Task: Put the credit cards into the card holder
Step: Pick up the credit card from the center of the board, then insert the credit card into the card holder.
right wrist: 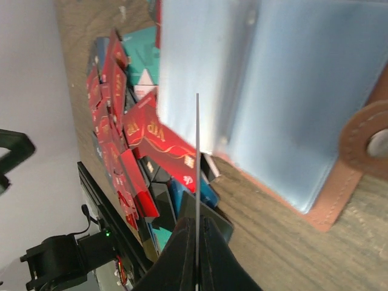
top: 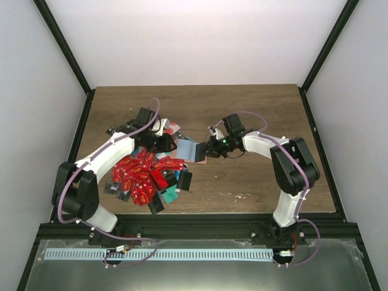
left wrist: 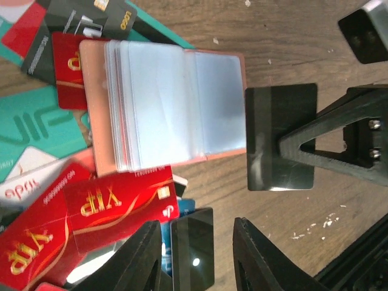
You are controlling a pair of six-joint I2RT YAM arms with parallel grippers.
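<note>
Top external view: a brown wood-grain worktop [top: 273,109] inside a white-walled enclosure. Two white arms with black joints reach inward from the near edge. Left of centre lies a loose heap of credit cards [top: 142,176], thin flat rectangles, mostly glossy red, with some teal and black. Just right of the heap, between the two arms, the card holder [top: 189,150] lies opened flat, showing pale blue-grey.

Left wrist view: the holder is a soft salmon-pink cover with rounded corners, and a fanned stack of clear, shiny plastic sleeves [left wrist: 157,97] sits on top. Its left edge overlaps red and teal cards. Below it lies a red card [left wrist: 124,203] with gold "VIP" lettering. The left pincer [left wrist: 197,225] stands partly open. A glossy dark card [left wrist: 191,248] lies on the table well below, seen through the gap between the fingers.

The right pincer [top: 209,147] is closed on a matte black card [left wrist: 280,136] with rounded corners, held just beside the holder's right edge, its black triangular fingers clamped to it.

Right wrist view: that card shows edge-on as a thin vertical line rising from the pressed-together fingers. Behind it are the translucent sleeves and a brown leather-like strap tab [right wrist: 364,139] with a metal snap.
</note>
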